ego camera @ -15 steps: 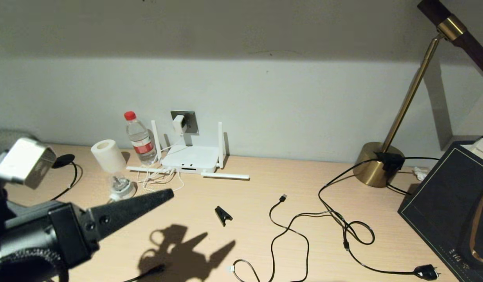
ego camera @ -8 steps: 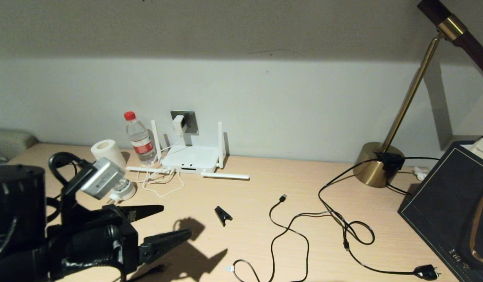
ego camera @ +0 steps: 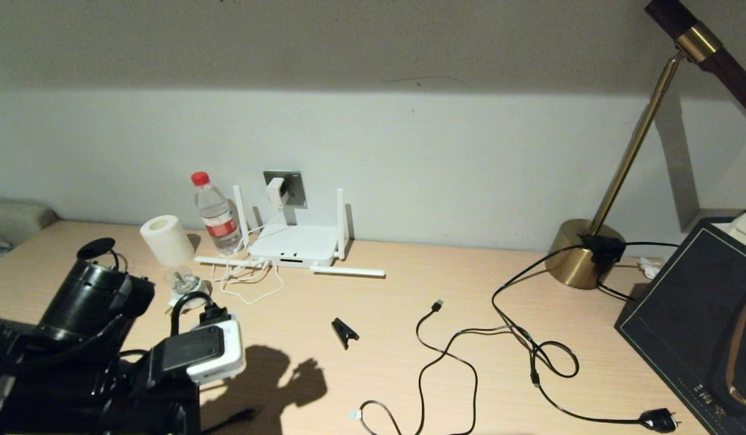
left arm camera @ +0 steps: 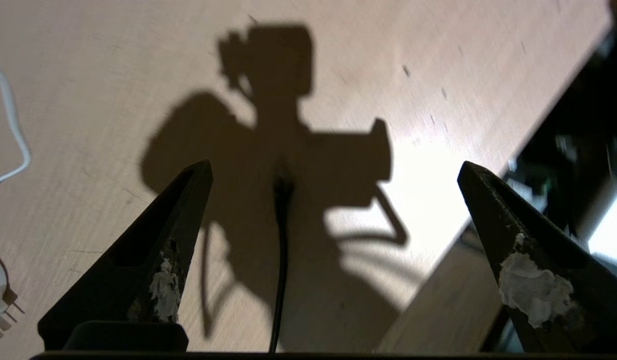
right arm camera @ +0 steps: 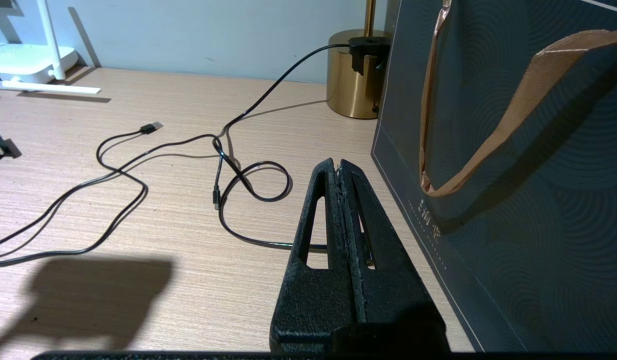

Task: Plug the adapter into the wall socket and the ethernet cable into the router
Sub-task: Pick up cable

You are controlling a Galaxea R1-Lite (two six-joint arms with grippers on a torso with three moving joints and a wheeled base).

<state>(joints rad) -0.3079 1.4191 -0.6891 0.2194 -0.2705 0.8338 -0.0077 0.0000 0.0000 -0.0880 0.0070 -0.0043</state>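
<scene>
The white adapter (ego camera: 277,191) sits in the dark grey wall socket (ego camera: 294,186), and its thin white cord drops to the white router (ego camera: 294,244) below. My left arm (ego camera: 107,362) hangs low over the front left of the desk. In its wrist view my left gripper (left arm camera: 334,167) is wide open and points down, empty. A thick black cable (left arm camera: 281,240) lies on the desk between the fingers, its end dark in the arm's shadow; it may be the ethernet cable. Another black cable ends in a small clear connector (ego camera: 355,415) near the front edge. My right gripper (right arm camera: 338,162) is shut and empty beside a dark bag.
A water bottle (ego camera: 216,211) and a white-shaded night light (ego camera: 167,244) stand left of the router. A black clip (ego camera: 344,331), a thin USB cable (ego camera: 436,305) and a cord with a black plug (ego camera: 657,418) lie mid-desk. A brass lamp base (ego camera: 581,254) and the dark bag (ego camera: 693,314) stand on the right.
My left arm has swung down and turned over towards the desk's front left. Its open fingers, seen pointing right before, are now hidden under the wrist in the head view.
</scene>
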